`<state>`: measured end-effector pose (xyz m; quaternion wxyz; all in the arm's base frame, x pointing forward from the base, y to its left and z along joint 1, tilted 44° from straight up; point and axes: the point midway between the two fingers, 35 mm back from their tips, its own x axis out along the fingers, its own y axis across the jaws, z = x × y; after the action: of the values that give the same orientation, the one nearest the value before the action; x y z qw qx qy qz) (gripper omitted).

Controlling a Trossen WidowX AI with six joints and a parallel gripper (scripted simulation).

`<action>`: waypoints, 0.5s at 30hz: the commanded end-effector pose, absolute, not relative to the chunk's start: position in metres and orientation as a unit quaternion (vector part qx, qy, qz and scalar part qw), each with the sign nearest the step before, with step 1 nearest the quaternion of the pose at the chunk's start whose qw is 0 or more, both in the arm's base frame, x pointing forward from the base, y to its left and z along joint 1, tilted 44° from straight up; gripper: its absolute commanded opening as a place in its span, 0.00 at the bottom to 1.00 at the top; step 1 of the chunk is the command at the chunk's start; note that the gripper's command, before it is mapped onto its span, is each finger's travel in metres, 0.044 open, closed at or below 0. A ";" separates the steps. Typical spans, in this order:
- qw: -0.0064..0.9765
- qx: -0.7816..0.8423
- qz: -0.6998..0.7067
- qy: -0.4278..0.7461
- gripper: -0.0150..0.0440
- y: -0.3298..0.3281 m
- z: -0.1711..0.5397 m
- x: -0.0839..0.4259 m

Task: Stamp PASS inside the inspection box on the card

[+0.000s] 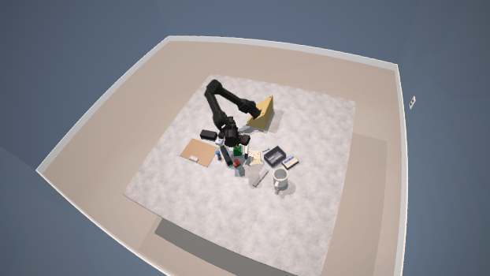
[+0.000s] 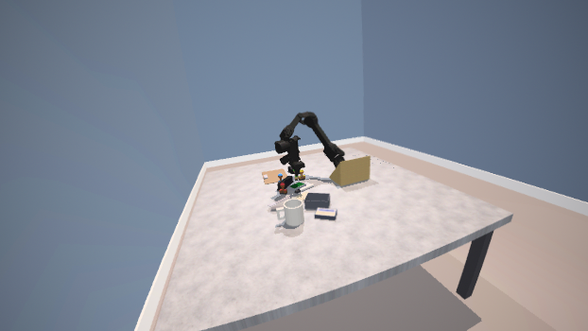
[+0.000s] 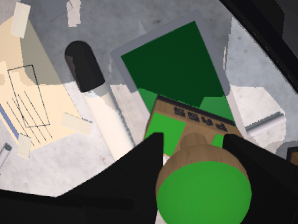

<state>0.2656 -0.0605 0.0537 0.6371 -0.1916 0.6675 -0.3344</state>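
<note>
Green and brown, the PASS stamp (image 3: 204,192) is held in the closed-in fingers of the black gripper (image 1: 236,143) (image 2: 297,173) (image 3: 193,143). Its wooden block covers the near end of the green ink pad (image 1: 237,151) (image 2: 298,185) (image 3: 172,60) in the wrist view; I cannot tell if they touch. That view shows the word PASS and the round knob, while the arm hides most of the stamp from the top and exterior views. The knob points at the wrist camera. The block's long side slants from upper left to lower right there.

The pad is flat, with a gray rim. Beside it lies a smooth white marker (image 1: 246,151) (image 3: 85,65) with a round black cap. Past the marker, pale tape holds the cream card (image 1: 255,157) (image 3: 30,100), which has thin black lines.

Farther out, the top view looks into an open black tray (image 1: 279,162) (image 2: 318,200); the exterior view mostly shows its outside. A shiny pale mug (image 1: 280,177) (image 2: 293,213) stands near it on the blotchy stone-like table (image 1: 299,236) (image 2: 354,246).
</note>
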 end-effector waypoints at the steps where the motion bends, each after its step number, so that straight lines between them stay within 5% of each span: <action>1: 0.643 -0.188 -0.333 0.664 0.25 -0.053 0.061 0.268; 15: 0.654 -0.147 -0.372 0.642 0.25 -0.039 0.058 0.272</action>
<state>0.2688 -0.0472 0.0635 0.6475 -0.1686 0.6528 -0.3552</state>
